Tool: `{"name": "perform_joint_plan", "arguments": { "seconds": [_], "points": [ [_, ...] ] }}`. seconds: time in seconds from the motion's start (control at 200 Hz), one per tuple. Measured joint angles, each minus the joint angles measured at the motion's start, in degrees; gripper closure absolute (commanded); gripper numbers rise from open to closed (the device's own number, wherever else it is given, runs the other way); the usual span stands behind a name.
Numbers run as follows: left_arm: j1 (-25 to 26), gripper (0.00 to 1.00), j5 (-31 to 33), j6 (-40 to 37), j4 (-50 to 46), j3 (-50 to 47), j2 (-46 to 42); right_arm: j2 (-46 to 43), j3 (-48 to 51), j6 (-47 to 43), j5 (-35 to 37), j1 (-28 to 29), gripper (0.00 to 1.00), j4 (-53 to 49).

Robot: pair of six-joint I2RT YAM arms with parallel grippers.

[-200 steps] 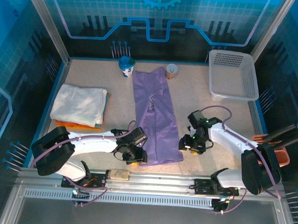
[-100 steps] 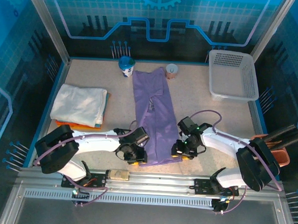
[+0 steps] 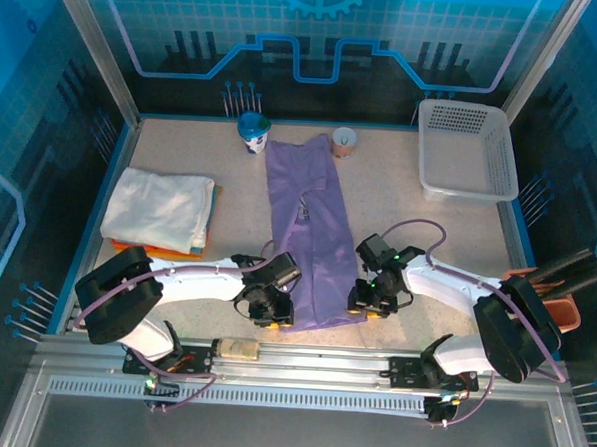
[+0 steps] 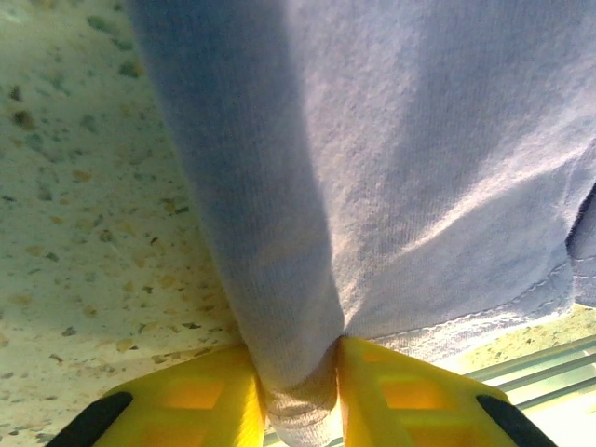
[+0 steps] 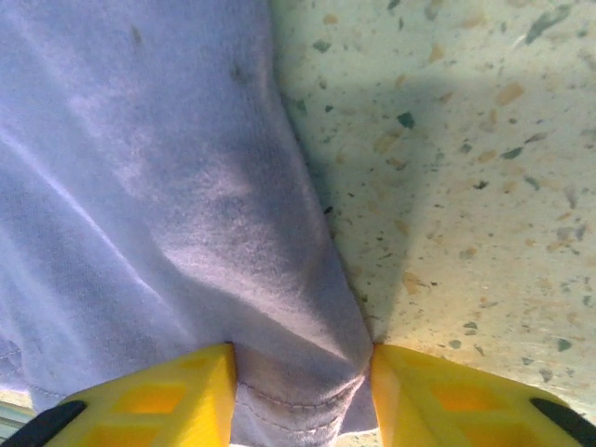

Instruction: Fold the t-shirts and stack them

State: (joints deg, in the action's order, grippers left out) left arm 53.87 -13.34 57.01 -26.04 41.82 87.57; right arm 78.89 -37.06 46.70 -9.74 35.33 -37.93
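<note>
- At the left of the speckled stone-pattern counter (image 3: 234,215), a folded white cloth t-shirt (image 3: 159,206) is found lying on a folded orange cloth t-shirt (image 3: 147,248). Only the near edge of the orange one shows. This is judged to be the stack already begun.
- The left hand (image 3: 274,312) is set low at the near left corner of the garment being worked. In the left wrist view its yellow fingers (image 4: 200,400) are seen narrowed on a pinched ridge of cloth at the hem, so the cloth is held.
- The lavender-purple short-sleeved cloth t-shirt (image 3: 313,229) is laid in the middle of the counter as one long narrow strip, its sides already turned in. The neck end lies far and the hem near, by the arm bases. The step in hand is judged to be the grip on both near corners, ready for the crosswise fold.
- The right hand (image 3: 372,299) is placed at the near right corner of the lavender t-shirt. In the right wrist view its yellow fingers (image 5: 438,400) are closed around a bunched fold of the hem, with cloth filling the gap between them.
- For the next move, an even lift by both hands is called for. The hem is then to be carried towards the far end, level and without twist, so that the two halves are laid edge to edge. Transfer to the stack at the left would follow.
- The white plastic lattice basket (image 3: 467,152) stands at the far right, well apart from the work.
</note>
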Motion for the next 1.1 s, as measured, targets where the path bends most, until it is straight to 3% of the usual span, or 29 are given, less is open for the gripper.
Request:
{"name": "perform_joint_plan", "arguments": {
  "seconds": [0.215, 0.35, 0.765, 1.101],
  "points": [
    [0.0, 0.9, 0.5, -0.26, -0.66, 0.15, 0.24, 0.09, 0.24, 1.99, 2.14, 3.39, 0.88, 0.52],
    [0.15, 1.0, 0.85, -0.44, -0.68, 0.37, 0.09, -2.78, 1.33, 3.82, 4.07, 5.29, 1.0, 0.48],
    [2.8, 1.0, 6.27, 0.09, -2.78, 1.81, -8.39, -16.96, -0.39, 7.78, 14.34, 9.62, 1.0, -7.82],
    [-5.64, 1.0, 7.34, -2.38, -6.32, 7.54, -10.32, -14.95, -8.04, 6.58, 17.33, 4.94, 1.0, -7.26]
  ]
}}
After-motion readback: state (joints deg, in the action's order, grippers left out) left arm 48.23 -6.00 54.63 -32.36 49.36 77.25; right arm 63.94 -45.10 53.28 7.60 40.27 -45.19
